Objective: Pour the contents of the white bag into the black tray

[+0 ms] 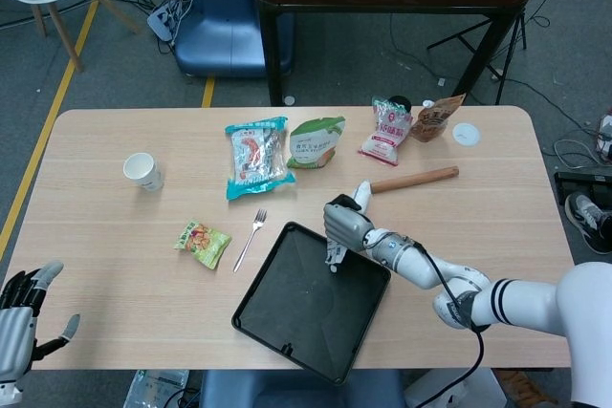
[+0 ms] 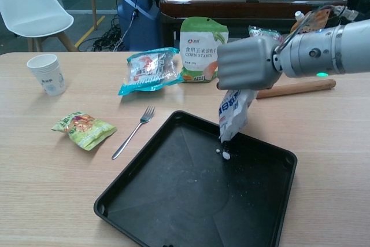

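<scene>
Right now the right hand (image 2: 245, 63) is clenched around the top of the white bag (image 2: 232, 115), which hangs mouth-down over the far side of the black tray (image 2: 144, 201) — a few small white pellets (image 2: 224, 153) show just below its lower end, on or just above the tray floor. In the head view the same hand (image 1: 344, 222) holds the bag (image 1: 334, 250) above the tray's far edge (image 1: 258, 317). At the table's near left corner the left hand (image 1: 24, 317) holds nothing, fingers spread. A fork (image 2: 133, 132) lies just left of the tray, with a green snack packet (image 2: 82, 127) beyond it and a paper cup (image 2: 47, 73) further off. Behind the bag lies a rolling pin (image 2: 300, 87) — further back, a cornstarch bag (image 2: 202, 48) and a teal packet (image 2: 151, 69).
</scene>
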Robot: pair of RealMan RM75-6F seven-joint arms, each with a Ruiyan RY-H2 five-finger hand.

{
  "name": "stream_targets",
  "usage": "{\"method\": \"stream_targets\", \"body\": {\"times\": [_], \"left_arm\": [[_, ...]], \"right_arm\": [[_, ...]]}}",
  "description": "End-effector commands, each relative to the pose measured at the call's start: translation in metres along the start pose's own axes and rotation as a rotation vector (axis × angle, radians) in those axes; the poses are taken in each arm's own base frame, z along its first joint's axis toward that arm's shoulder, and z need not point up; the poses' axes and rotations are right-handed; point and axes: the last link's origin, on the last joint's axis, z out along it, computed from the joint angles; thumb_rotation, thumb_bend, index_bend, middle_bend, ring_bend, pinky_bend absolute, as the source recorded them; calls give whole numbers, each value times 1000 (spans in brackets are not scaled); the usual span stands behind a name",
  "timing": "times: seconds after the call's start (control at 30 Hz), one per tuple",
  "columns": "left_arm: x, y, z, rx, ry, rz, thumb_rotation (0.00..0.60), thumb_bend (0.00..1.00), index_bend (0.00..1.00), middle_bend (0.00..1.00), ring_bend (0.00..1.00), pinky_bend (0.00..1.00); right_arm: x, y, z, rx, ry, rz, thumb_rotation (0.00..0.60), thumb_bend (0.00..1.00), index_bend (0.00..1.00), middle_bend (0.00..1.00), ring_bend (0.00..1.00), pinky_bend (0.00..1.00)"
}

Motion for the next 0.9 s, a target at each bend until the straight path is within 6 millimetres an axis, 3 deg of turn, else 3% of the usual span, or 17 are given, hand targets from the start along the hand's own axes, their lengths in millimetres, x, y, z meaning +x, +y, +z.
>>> {"method": "stream_targets", "body": {"times": [0.03, 0.17, 0.37, 0.9], "left_arm": [[-1, 0, 0, -3, -2, -1, 600, 288, 119, 135, 110, 35], [0, 0, 0, -2, 1, -2, 600, 288, 119, 135, 110, 35], [0, -1, -1, 0, 0, -2, 600, 287, 119, 135, 110, 35], [-3, 6, 4, -17, -16, 8, 600, 288, 118, 135, 109, 35]], "right_arm": [[8, 15, -3, -40, 15, 13, 600, 1000, 976, 911, 772, 928], [5, 16, -8, -65, 5, 73, 600, 1000, 976, 911, 772, 928], [-15, 0, -17, -132, -14, 302, 600, 1000, 976, 911, 773, 928], [-85, -45, -48, -496, 178, 1298, 600, 1000, 976, 911, 773, 928]]}}
